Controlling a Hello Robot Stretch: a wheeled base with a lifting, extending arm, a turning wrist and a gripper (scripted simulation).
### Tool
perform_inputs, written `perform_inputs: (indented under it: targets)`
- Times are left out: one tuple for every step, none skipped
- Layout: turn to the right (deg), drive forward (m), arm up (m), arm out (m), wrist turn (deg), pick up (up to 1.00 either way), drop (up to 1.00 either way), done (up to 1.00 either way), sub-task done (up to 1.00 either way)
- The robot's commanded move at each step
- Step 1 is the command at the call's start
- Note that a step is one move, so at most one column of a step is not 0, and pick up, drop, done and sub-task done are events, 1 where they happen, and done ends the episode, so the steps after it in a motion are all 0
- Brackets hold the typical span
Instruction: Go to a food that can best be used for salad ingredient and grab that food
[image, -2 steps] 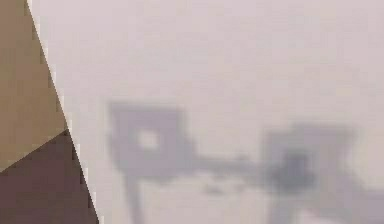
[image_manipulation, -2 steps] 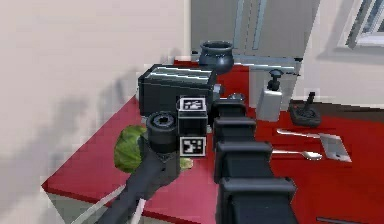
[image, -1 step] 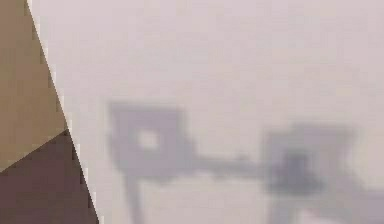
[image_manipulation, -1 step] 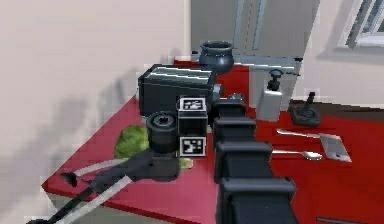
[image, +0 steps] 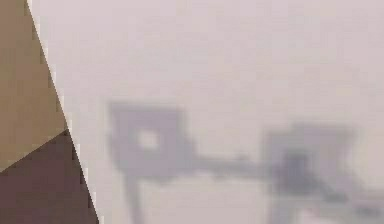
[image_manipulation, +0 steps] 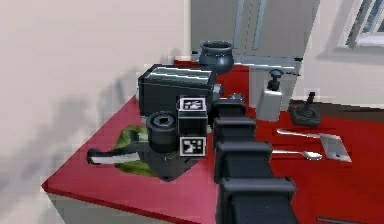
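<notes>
Dark end effector (image_manipulation: 112, 155) at a green leafy food (image_manipulation: 127, 137) on the glossy red surface (image_manipulation: 330, 190), black boxy toaster (image_manipulation: 172, 85) just beyond; whether it grips anything cannot be told.

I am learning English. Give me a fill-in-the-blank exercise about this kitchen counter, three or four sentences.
1. The counter is ___.
2. The toaster is ___.
3. The ___ food lies on the counter.
4. In the arm side view, the white bottle stands ___ of the arm.

Missing words: red; black; green; right.
</notes>
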Motion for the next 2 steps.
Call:
perform_inputs:
  targets:
    - [0.0, 0.00, 0.00, 0.00, 27.0, 0.00, 0.00, 0.00, 0.00]
    - [0.0, 0.00, -0.10, 0.00, 0.0, 0.00, 0.00, 0.00, 0.00]
